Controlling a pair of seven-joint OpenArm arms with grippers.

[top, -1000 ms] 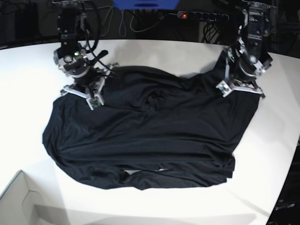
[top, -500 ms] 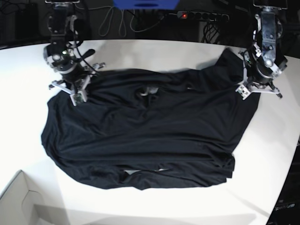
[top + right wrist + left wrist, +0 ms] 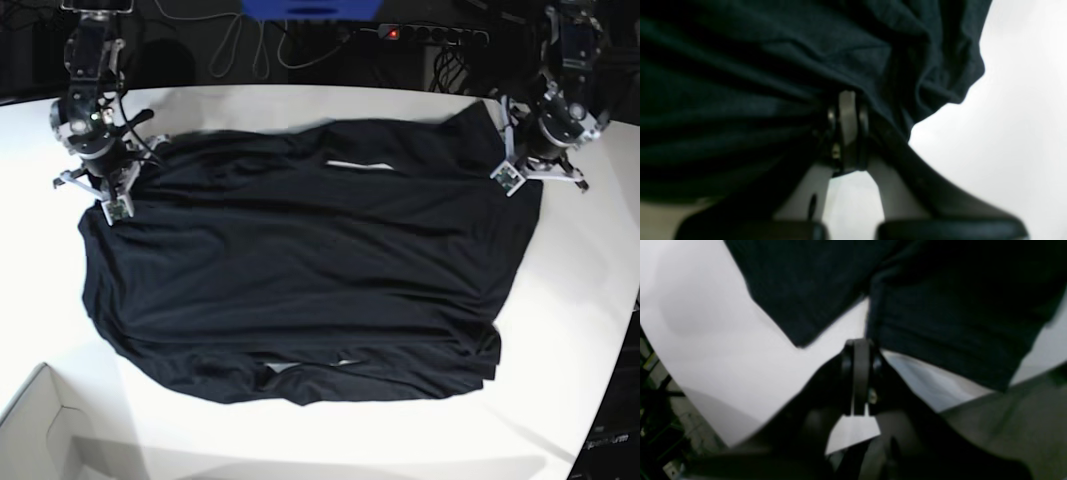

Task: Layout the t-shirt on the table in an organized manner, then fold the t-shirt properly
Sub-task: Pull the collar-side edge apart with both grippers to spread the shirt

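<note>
Black fabric still spans about as much of the table (image 3: 300, 440) as it did a second ago, but the t-shirt (image 3: 300, 270) has been drawn taut sideways, its far edge pulled nearly straight between the two arms. Both arms have swung outward and back toward the far side of the table, each carrying a corner of the cloth along. The right gripper (image 3: 112, 205) sits at the left of the base view with its jaws clamped on the hem, which its wrist camera shows bunching into folds just at the closed tips. The left gripper (image 3: 515, 178), on the opposite side, is likewise pinched shut on a fabric edge (image 3: 873, 340) (its wrist view is blurred, but the cloth meets the tips). The central pucker seen half a second ago has flattened out. I judge the spreading step close to done; the near hem remains rumpled, with a doubled-over strip, so smoothing likely comes before any fold.
</note>
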